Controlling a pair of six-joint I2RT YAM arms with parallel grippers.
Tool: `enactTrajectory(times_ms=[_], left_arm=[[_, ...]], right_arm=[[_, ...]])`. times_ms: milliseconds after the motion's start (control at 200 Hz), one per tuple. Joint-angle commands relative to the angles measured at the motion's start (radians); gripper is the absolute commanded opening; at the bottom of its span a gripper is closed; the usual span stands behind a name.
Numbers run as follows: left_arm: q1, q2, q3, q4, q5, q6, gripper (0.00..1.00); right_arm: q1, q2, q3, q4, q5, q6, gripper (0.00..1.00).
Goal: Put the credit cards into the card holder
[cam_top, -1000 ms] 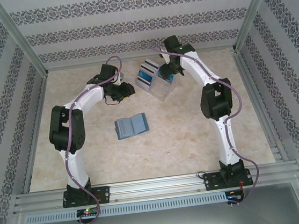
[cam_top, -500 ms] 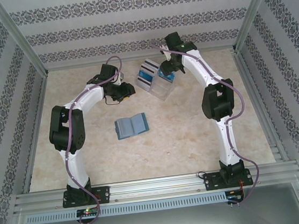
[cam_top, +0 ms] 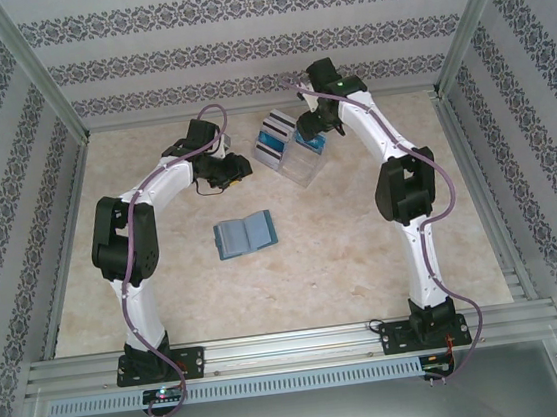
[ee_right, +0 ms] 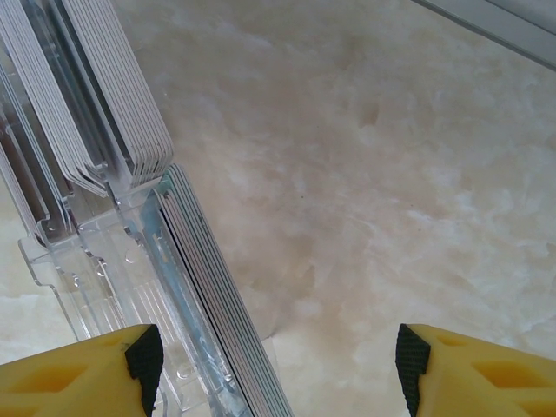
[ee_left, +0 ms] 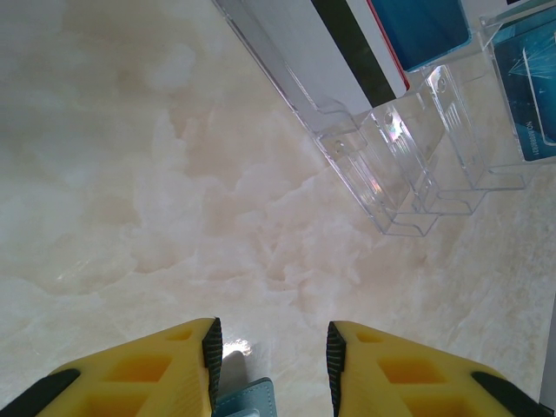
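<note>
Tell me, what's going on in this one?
The right gripper is open at the clear stand at the back of the table, its fingers on either side of one stack of cards. The left gripper is just left of the stand. The card holder lies open mid-table, apart from both arms.

A table top [cam_top: 315, 265] that looks like pale, creamy stone is seen, with soft cloudy marks on it. It is closed in by walls [cam_top: 258, 30] at 9, 12 and 3 o'clock. The walls are covered in white and grey stripes with dark flower bands (the same pattern on all three). Silver metal posts [cam_top: 33, 70] are set in the corners at 10 and 2 o'clock. A silver metal rail [cam_top: 294, 348] is laid along the table edge at 6 o'clock. A strip [cam_top: 298, 380] with small slots is fixed just below it. Everything is lit softly and evenly.
</note>
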Motion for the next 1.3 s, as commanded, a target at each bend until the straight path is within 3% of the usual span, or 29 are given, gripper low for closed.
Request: enactTrajectory(times_ms=[0,884,1119,1294], left_arm=[[-0.009,-0.015,-0.009,0.006,0.011,-0.007,0.39],[-0.01,-0.015,-0.006,0.015,0.018,-0.016,0.39],[-0.01,-0.014,-0.001,0.011,0.016,-0.014,0.39],[-0.011,-0.008,0.006,0.012,0.019,-0.016,0.39]], right_arm=[[0.004,0.043,0.028,-0.027,-0.028,-0.012,0.73],[-0.015,-0.013,0.041,-0.013,0.05,0.003,0.68],[-0.016,-0.012,0.045,-0.015,0.034,0.008,0.64],[-0.002,0.004,0.044,-0.038,-0.032,-0.016,0.68]])
